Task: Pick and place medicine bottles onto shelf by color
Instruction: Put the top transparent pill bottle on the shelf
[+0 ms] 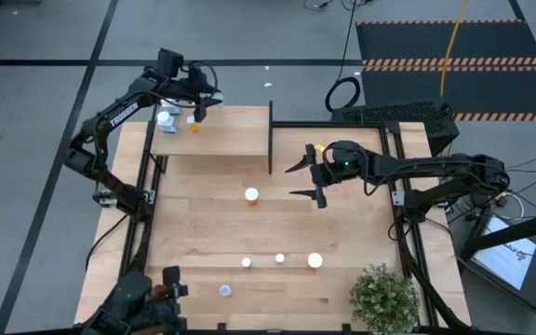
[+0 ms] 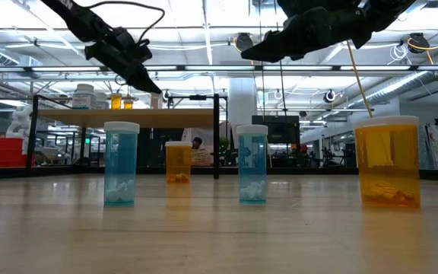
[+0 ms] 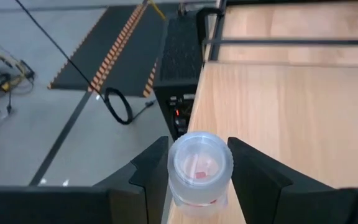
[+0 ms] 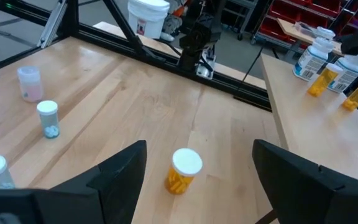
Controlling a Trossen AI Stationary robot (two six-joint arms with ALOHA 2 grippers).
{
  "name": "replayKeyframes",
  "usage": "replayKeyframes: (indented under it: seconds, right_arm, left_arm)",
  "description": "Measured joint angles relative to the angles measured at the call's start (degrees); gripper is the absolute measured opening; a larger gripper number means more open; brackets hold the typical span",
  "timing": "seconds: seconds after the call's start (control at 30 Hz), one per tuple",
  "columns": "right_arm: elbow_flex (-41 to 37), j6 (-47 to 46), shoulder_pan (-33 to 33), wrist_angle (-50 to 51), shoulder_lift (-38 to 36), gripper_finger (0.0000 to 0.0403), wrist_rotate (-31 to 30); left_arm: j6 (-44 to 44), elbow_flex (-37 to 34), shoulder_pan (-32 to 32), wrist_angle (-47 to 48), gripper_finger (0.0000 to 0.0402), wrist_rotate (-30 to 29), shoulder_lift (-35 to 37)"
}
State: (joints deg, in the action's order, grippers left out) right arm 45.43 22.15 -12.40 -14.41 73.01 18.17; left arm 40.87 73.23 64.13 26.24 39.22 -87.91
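My left gripper (image 3: 199, 149) is shut on a pale clear bottle (image 3: 199, 168) with pink pills inside, at the far edge of the shelf (image 1: 217, 140), near the middle of its length. On the shelf stand two white bottles (image 1: 166, 118) and two orange ones (image 1: 194, 124). My right gripper (image 1: 301, 180) hovers open over the table's middle right. An orange bottle (image 4: 182, 171) stands upright on the table beyond its fingers, untouched. Several more bottles (image 1: 280, 259) stand near the table's near edge. My left gripper pinches the clear bottle's round body (image 3: 174, 180) just under its cap, one finger on each side. The fingers slant downward over the shelf's far edge. The bottle stands upright in the hold, cap up. Whether its bottom touches the shelf, I cannot tell.
A black upright panel (image 1: 270, 140) closes the shelf's right end. A green potted plant (image 1: 384, 298) stands at the near right corner. In the low view, blue bottles (image 2: 121, 164) and an orange one (image 2: 387, 161) stand close to the camera. Bare wood lies between the shelf and the near bottles.
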Motion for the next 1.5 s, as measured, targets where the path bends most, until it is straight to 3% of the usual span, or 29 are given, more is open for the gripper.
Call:
replayKeyframes:
  seconds: [0.17, 0.4, 0.7, 0.97, 1.17, 1.5]
  right_arm:
    - [0.0, 0.07, 0.0, -0.15, 0.0, 0.0286, 0.0]
    - [0.0, 0.81, 0.0, -0.02, 0.0, 0.0286, 0.0]
    - [0.0, 1.05, 0.0, 0.1, 0.0, 0.0286, 0.0]
    - [0.0, 1.07, 0.0, 0.1, 0.0, 0.0286, 0.0]
    - [-0.06, 1.07, 0.0, 0.06, 0.0, 0.0286, -0.01]
    - [-4.19, 1.08, -0.73, -7.37, 0.0, 0.0286, -0.02]
  left_arm:
    - [1.28, -0.02, -0.02, 0.04, 0.0166, -0.55, -0.99]
    - [2.53, -0.02, 0.78, 0.09, 0.0147, -1.77, -0.99]
    - [2.97, -0.02, 1.42, 1.09, 0.0167, -1.72, -1.01]
    - [-2.57, -0.02, 2.17, 0.98, 0.0146, -2.14, -1.03]
    - [-2.12, -0.08, 2.11, 0.81, 0.0162, -2.19, -1.16]
    - [-0.93, -2.09, 2.17, -0.73, 0.0148, -2.25, -2.13]
